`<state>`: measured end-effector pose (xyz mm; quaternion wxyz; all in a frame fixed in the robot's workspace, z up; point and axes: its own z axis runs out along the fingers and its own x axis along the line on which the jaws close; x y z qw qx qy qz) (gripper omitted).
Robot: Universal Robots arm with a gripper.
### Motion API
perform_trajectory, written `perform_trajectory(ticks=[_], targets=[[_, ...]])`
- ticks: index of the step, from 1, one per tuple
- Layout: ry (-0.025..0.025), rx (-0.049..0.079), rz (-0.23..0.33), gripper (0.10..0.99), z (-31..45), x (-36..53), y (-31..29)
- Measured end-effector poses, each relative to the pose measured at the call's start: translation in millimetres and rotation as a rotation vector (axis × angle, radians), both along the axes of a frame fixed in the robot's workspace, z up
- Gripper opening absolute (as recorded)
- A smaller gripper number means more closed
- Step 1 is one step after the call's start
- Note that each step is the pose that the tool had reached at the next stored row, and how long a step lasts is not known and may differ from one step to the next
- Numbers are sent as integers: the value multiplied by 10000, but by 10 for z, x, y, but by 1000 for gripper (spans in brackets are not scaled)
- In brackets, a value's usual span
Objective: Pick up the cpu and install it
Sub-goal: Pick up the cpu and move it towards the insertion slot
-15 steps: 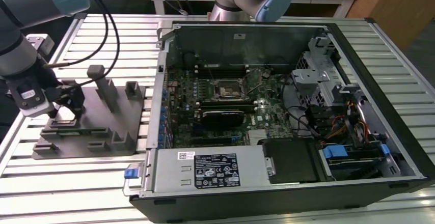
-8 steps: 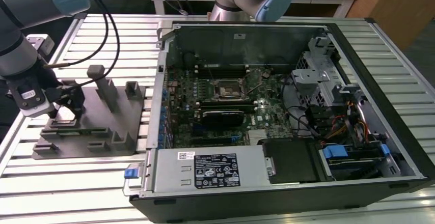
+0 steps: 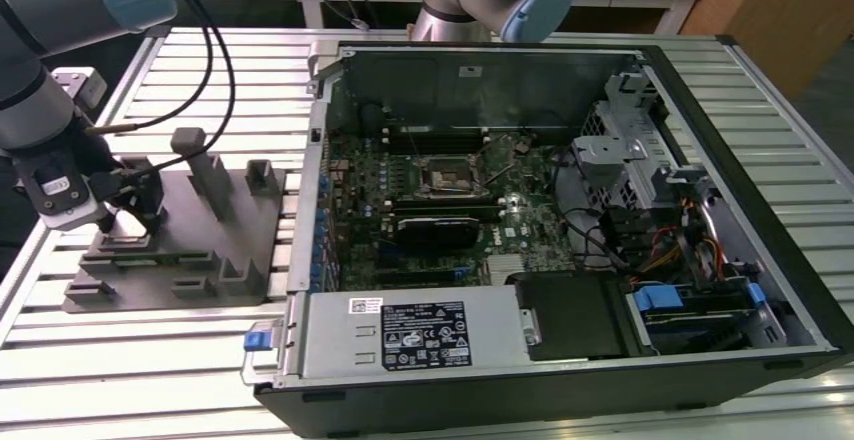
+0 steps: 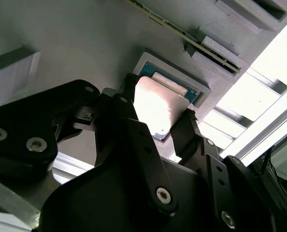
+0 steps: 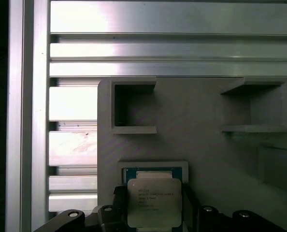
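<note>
Pincer: the gripper [image 3: 130, 218] is seen lowered over the grey fixture [image 3: 187, 260], at that fixture's edge on the exterior view's left

Opening: the jaws are drawn in to the width of the chip, with little gap to spare; one black finger [image 4: 186, 129] is pressed to each of two opposite edges of the cpu [image 4: 160, 104]

Hold: the cpu is clamped between the two fingers; it is not yet lifted clear of its seat

Cpu: its pale silver top is turned up, and it is framed by a shallow square recess of the fixture [image 5: 196, 125]; in the first wrist view the chip [image 5: 154, 200] is found close to the fixture's edge, just beside the bare slats

Fixture: laid flat on the slatted metal table [image 3: 160, 360], toward the table's edge on the exterior view's left

Computer case [image 3: 801, 290]: laid open on the table, just beside the fixture

Socket [image 3: 447, 173]: seen on the board inside the case, well apart from the gripper
</note>
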<state>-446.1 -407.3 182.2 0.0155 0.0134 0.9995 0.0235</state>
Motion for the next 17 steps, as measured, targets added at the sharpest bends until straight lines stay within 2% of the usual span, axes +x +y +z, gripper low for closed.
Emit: perform_trajectory(ticks=[5, 17], targets=[[-4, 2, 0, 541, 14, 1, 0], [-1, 0, 0, 541, 179, 0, 0]])
